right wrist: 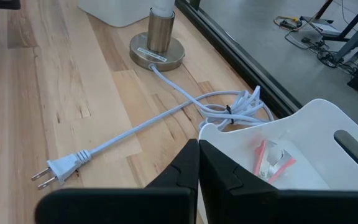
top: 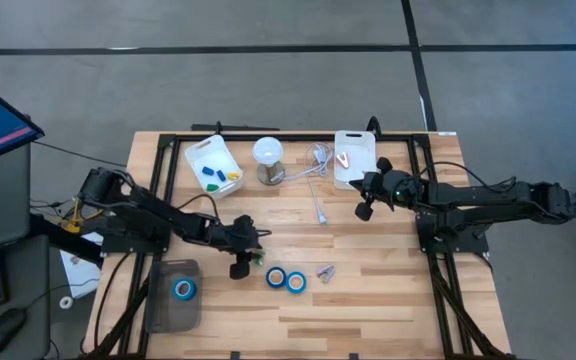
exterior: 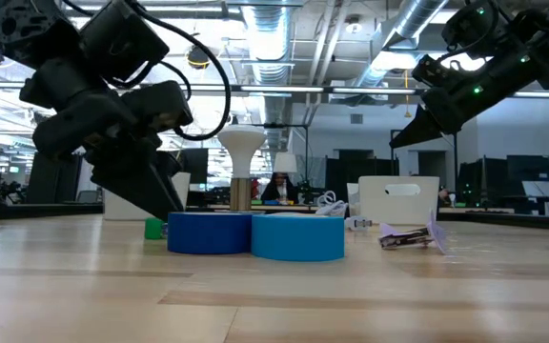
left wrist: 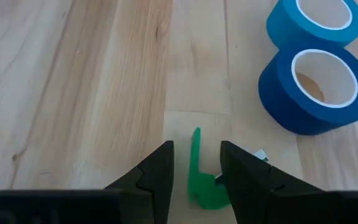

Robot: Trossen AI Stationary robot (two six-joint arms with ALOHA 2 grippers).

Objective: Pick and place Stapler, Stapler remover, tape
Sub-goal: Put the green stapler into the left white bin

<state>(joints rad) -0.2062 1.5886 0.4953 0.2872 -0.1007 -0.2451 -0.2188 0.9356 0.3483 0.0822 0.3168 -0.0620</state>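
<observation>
The left end effector [left wrist: 194, 171] is seen low over the wooden table [top: 388, 300], its fingers spread on either side of a small green object [left wrist: 199, 180] without closing on it. Two blue tape rolls [left wrist: 316, 90] lie touching each other just beyond its fingertips, and a third tape roll [top: 184, 289] sits in a grey tray [top: 163, 312] behind it. The right end effector [right wrist: 197, 163] is held with fingers pressed together above the rim of a white bin [right wrist: 328, 134], with a lamp's white cord [right wrist: 135, 130] stretched across the table ahead of it.

We see bare wood beside the left gripper [top: 242, 262] — but two touching tape rolls [top: 286, 279] and a green piece [left wrist: 201, 180] crowd its front.
</observation>
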